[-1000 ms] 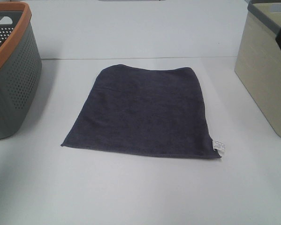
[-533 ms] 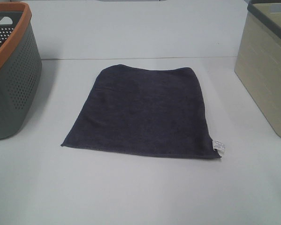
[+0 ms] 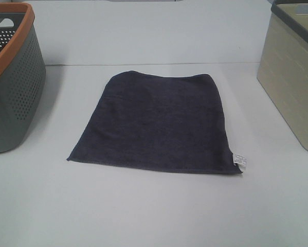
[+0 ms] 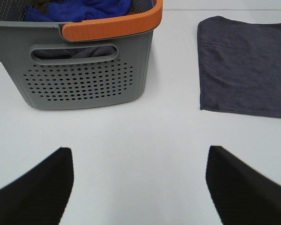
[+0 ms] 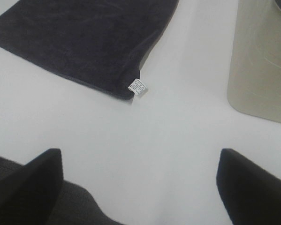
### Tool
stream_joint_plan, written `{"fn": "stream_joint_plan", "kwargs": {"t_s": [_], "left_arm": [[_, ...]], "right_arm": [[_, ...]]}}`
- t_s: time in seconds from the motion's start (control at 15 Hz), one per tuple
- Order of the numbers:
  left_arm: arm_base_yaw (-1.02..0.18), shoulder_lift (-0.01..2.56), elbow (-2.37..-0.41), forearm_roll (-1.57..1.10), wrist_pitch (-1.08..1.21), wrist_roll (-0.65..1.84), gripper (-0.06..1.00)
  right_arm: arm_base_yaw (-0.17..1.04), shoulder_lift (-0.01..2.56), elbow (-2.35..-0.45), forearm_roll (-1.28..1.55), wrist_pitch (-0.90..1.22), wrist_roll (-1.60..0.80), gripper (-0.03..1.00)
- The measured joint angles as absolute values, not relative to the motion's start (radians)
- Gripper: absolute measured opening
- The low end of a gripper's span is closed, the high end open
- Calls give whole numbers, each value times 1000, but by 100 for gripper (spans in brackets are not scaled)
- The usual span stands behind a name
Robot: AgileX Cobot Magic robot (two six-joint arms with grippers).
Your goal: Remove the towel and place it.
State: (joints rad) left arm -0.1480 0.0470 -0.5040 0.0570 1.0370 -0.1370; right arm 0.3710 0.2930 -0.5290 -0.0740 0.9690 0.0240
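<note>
Currently, a dark towel point(image 3: 156, 122) is lying flat at the centre of a white surface point(image 3: 154, 211), seemingly already placed.
Both end effectors, left point(image 4: 139, 185) and right point(image 5: 139, 185), are hanging spread apart, gripping nothing. At nine o'clock, a grey orange-rimmed basket point(image 4: 84, 79) is holding blue cloths point(image 4: 91, 8); at three o'clock, a beige bin point(image 3: 292, 77), contents hidden.

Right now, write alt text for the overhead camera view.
A dark grey towel lies flat in the middle of a white table, a small white tag at its near right corner. A grey, orange-rimmed basket stands left, a beige bin right.
</note>
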Motion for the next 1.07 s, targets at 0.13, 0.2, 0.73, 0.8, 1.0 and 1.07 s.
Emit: {"fn": "stream_joint_plan", "kwargs": {"t_s": [0.13, 0.2, 0.73, 0.8, 1.0, 1.07], "left_arm": [[-148, 36, -503, 50, 1037, -129, 73], [-148, 26, -503, 46, 1037, -124, 73], [-148, -5, -503, 26, 1037, -89, 73], [-148, -5, -502, 25, 1037, -89, 73], [-148, -5, -502, 24, 1037, -89, 73], [-148, -5, -502, 24, 1037, -89, 73]], "right_arm": [[371, 245, -529, -54, 984, 0, 86], [371, 216, -523, -47, 1008, -12, 85], [372, -3, -502, -32, 1058, 14, 83], [372, -3, -502, -32, 1058, 14, 83], [372, -3, -502, -32, 1058, 14, 83], [372, -3, -502, -32, 1058, 14, 83]]}}
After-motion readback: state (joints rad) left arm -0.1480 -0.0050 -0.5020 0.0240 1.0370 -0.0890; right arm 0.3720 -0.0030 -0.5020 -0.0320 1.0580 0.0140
